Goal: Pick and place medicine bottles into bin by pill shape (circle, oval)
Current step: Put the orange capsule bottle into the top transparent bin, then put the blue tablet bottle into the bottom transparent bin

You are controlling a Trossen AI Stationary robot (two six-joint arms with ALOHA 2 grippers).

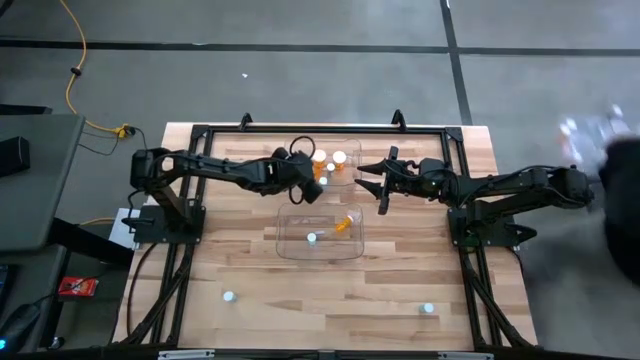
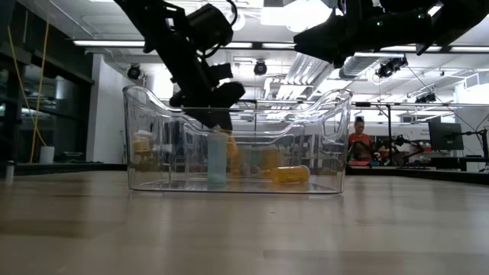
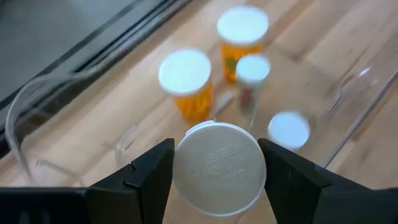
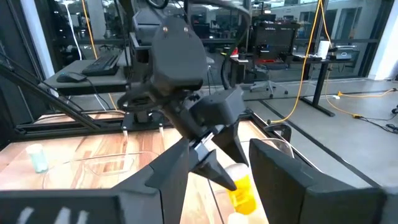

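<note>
Gripping a white-capped bottle (image 3: 219,168) between both fingers, left gripper (image 1: 312,183) hangs over the far clear bin (image 1: 352,180), jaws closed on the cap's sides. Just past the jaws, inside that bin: two orange bottles (image 3: 186,84) with white caps standing upright, a slimmer pale bottle (image 3: 251,81) beside them, and one more white cap (image 3: 288,130) close to the held one. Seen from table height, held bottle hangs below the bins' rims, not touching the floor of either.

Hovering beside the far bin with jaws spread apart and nothing between them, right gripper (image 1: 382,183) faces the left one across the bin. Nearer the table's middle, a second clear bin (image 1: 285,245) with an orange bottle lying on its side (image 1: 343,225) and a pale bottle (image 1: 312,238) upright. Well away from both sets of jaws, two pale bottles on bare wood near the front edge: one at left (image 1: 229,296), one at right (image 1: 428,308)
</note>
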